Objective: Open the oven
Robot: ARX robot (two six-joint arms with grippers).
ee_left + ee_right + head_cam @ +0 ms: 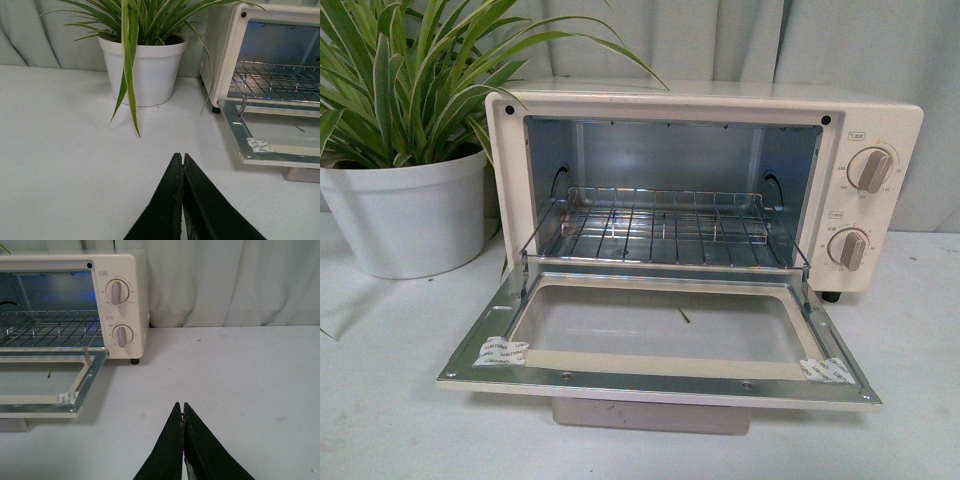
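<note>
One cream-white oven (705,190) stands on the white table (380,400) with its glass-windowed door (660,340) folded fully down and flat, the cavity open to the front view. Inside lies one wire rack (665,228); on the oven's right-hand panel sit two round knobs (872,168), one above the other. One potted plant (405,150) in a white pot stands just beside the oven's left wall. The left gripper (183,159) hovers over bare table with its two black fingers pressed together, tips touching and holding nothing; the pot lies ahead of it, the open oven ahead and off to its right. The right gripper (182,407) is likewise closed on nothing, its tips meeting above the table, with the oven ahead and to its left, the lowered door's corner nearest it. Two strips of clear tape (502,352) mark the door's front corners.
</note>
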